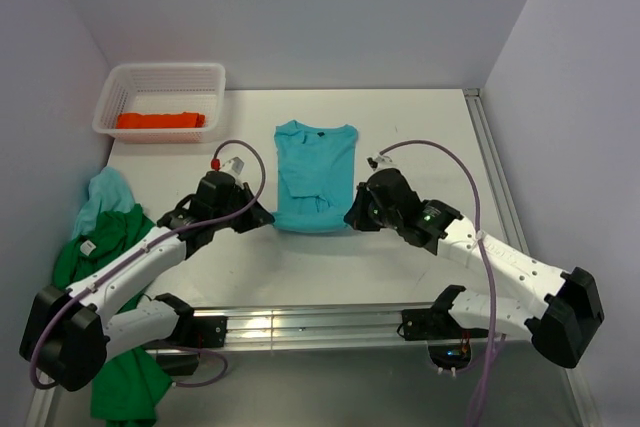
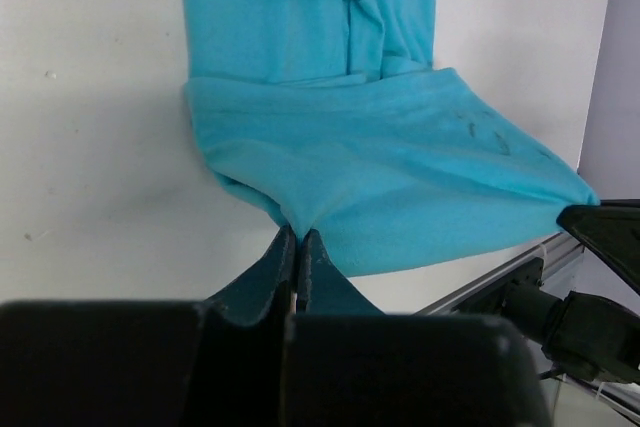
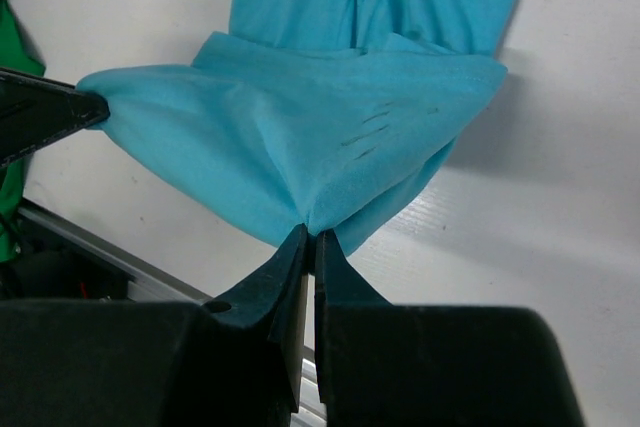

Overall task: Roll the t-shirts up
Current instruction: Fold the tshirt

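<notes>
Surface: a white table (image 1: 420, 137) boxed in by pale walls, with your two arm bases at its near edge.
Far left: a white mesh basket (image 1: 165, 75) sits in the back corner with an orange-red t-shirt (image 1: 160, 120) lying in it. Nearer you, a spare turquoise t-shirt (image 1: 103, 194) and a green t-shirt (image 1: 95, 252) are heaped at the table's left edge, partly under your left arm.
Left gripper (image 2: 298, 239): the jaws are pinched tight on the near left corner of the middle turquoise t-shirt (image 1: 318, 172).
Centre: that shirt lies mid-table with its sleeves apparently folded in and its collar at the far end. Its near hem is raised off the table between your grippers.
Right gripper (image 3: 308, 237): it is clamped on the near right corner of the same hem.
Axis: the shirt runs lengthways straight away from both grippers, so I judge your roll goes forward, toward the collar.
Nearer arm: neither, since each has its own corner. Advance them evenly or the roll may skew.
</notes>
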Tool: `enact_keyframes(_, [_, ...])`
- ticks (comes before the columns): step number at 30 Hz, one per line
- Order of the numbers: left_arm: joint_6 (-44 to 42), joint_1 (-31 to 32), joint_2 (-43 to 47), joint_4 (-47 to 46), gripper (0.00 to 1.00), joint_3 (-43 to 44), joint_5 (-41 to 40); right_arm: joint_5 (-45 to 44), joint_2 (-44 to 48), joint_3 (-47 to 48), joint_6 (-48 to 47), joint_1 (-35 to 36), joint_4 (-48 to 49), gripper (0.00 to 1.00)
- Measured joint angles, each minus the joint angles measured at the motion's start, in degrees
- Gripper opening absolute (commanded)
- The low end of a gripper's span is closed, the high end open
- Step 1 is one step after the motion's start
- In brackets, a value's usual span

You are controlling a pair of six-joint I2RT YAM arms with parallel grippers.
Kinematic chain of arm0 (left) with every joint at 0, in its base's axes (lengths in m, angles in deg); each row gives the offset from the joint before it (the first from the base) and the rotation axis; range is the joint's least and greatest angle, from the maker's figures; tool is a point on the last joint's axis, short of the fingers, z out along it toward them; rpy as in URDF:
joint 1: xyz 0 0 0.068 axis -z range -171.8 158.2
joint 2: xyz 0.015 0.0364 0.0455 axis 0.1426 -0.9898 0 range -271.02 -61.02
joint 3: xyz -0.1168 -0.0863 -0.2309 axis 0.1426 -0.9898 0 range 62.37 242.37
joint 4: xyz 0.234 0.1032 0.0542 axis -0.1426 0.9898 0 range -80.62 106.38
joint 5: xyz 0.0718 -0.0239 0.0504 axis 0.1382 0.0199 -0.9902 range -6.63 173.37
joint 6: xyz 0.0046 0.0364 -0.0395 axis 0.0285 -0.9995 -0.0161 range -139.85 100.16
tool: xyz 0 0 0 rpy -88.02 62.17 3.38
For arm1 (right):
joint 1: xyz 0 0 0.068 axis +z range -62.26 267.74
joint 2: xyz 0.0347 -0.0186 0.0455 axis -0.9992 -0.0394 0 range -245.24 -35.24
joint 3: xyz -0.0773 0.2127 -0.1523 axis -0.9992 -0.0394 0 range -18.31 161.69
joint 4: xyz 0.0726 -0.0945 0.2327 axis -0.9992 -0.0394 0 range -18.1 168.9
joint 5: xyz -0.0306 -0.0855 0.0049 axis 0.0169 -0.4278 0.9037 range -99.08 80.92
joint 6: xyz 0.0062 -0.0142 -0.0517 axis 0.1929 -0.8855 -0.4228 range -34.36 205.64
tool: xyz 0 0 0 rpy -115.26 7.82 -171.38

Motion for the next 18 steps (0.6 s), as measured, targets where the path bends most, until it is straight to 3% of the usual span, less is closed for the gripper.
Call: enact_keyframes(18, [-3.9,-3.6,-15.1,-0.1,0.0,12.1,3.3,10.3,-12.6,8.2,-5.0,-12.9,0.4,0.0])
